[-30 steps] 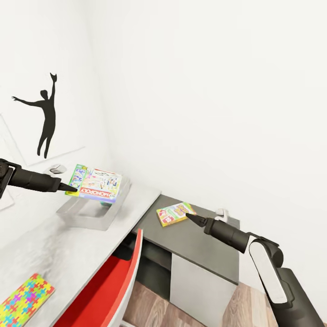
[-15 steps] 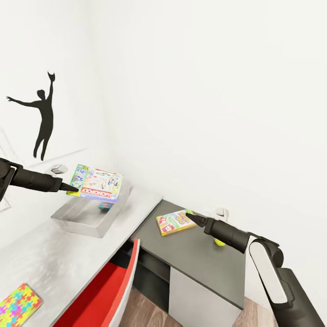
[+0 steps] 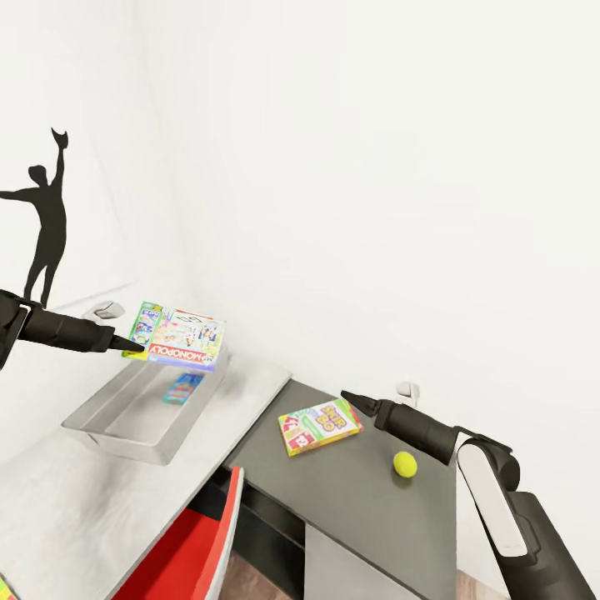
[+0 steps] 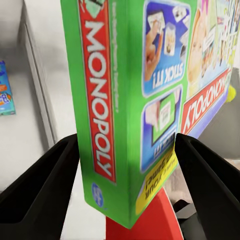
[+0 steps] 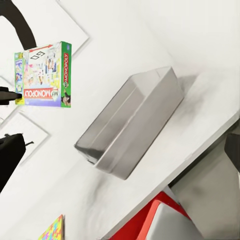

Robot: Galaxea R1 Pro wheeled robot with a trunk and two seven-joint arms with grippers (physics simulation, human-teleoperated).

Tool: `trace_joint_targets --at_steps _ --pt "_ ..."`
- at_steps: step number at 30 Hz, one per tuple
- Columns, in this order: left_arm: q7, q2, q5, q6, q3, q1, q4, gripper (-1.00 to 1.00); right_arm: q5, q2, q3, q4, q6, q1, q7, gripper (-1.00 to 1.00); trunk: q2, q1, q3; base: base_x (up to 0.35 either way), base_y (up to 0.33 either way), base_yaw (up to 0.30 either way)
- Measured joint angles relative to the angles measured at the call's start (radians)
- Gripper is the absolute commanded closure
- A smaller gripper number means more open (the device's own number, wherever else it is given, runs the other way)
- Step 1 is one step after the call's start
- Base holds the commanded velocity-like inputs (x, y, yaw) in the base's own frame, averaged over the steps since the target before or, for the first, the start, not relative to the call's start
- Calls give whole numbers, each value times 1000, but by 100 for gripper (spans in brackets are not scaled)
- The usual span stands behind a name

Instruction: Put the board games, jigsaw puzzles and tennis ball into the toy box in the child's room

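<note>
My left gripper [image 3: 127,343] [image 4: 127,141] is shut on a green Monopoly board game [image 3: 180,336] [image 4: 140,100] [image 5: 45,75], holding it in the air over the far end of the toy box [image 3: 125,417] [image 5: 131,122]. The grey toy box sits on the white-grey table [image 3: 75,508], with a small blue board game [image 3: 183,387] lying inside. Another board game [image 3: 321,426] lies flat on the dark-grey side unit [image 3: 367,508], just below my open right gripper [image 3: 348,398]. The tennis ball [image 3: 405,464] rests on that unit under my right forearm. A jigsaw puzzle [image 5: 52,231] lies on the table.
A red chair [image 3: 187,550] [image 5: 150,220] stands tucked against the table's front edge. White walls close in behind the table and the side unit. A black figure decal [image 3: 46,217] is on the left wall. Small white fittings [image 3: 406,389] sit by the wall.
The camera has swung right, so table, toy box and side unit slid left and down. The tennis ball came into view and the puzzle almost left the head view. Both arms held their pose.
</note>
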Motion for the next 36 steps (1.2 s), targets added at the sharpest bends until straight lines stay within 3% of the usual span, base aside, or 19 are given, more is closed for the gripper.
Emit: trace_joint_targets --at_steps 10,24,29,32,36 --pt "0 1 0 0 -1 0 0 100 0 0 0 0 0 1 0 -100 0 0 0 149 58 -3" --pt "0 1 -1 -3 -4 0 3 100 0 0 1 0 0 1 0 -100 0 0 0 141 -89 0" --pt "19 2 -31 -4 -3 0 10 100 0 0 0 0 0 0 0 -100 0 0 0 6 -4 0" --pt "62 3 -60 -5 2 0 18 100 0 0 0 0 0 1 1 -100 0 0 0 1 -1 0" --pt "92 6 -69 -10 7 0 75 100 0 0 0 0 0 1 0 -100 0 0 0 0 0 0"
